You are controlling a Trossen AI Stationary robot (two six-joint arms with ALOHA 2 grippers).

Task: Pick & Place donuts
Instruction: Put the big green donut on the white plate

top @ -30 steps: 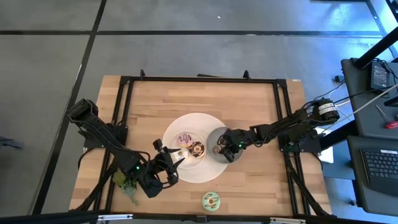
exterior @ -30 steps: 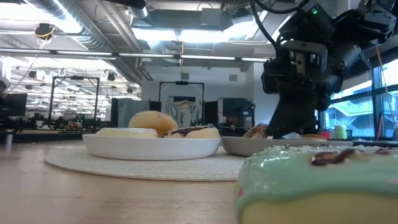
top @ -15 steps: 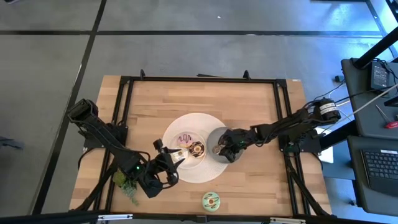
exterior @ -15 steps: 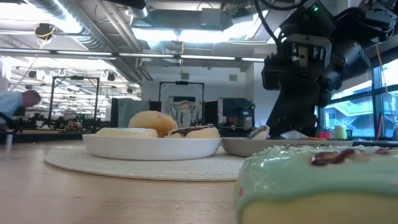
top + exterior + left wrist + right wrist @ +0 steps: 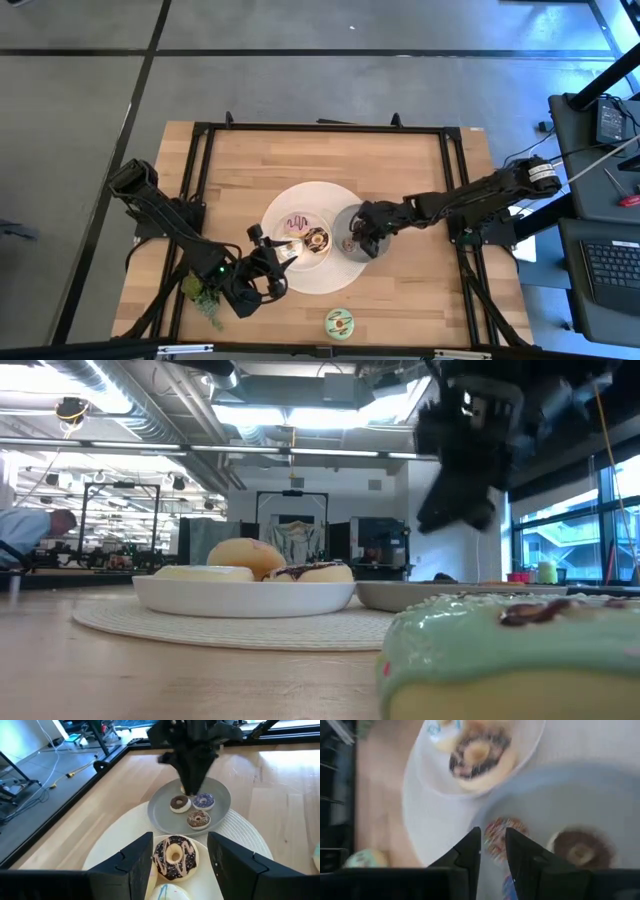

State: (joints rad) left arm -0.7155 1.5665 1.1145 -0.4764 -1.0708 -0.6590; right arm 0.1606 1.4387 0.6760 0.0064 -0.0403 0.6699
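The right tool hangs above the grey dish, fingers a narrow gap apart with nothing between them. In that smooth, shallow dish three mini donuts lie flat, holes up, close together: a brown one, a purple one and a sprinkled one. Beside it, the round white dish holds a chocolate-iced donut with pale zigzag lines, flat, and a white-iced one with blue lines. Both dishes rest on a round woven mat on the wooden table. A green-iced donut lies alone near the table's front edge. The left tool waits open by the white dish, near a leafy plant.
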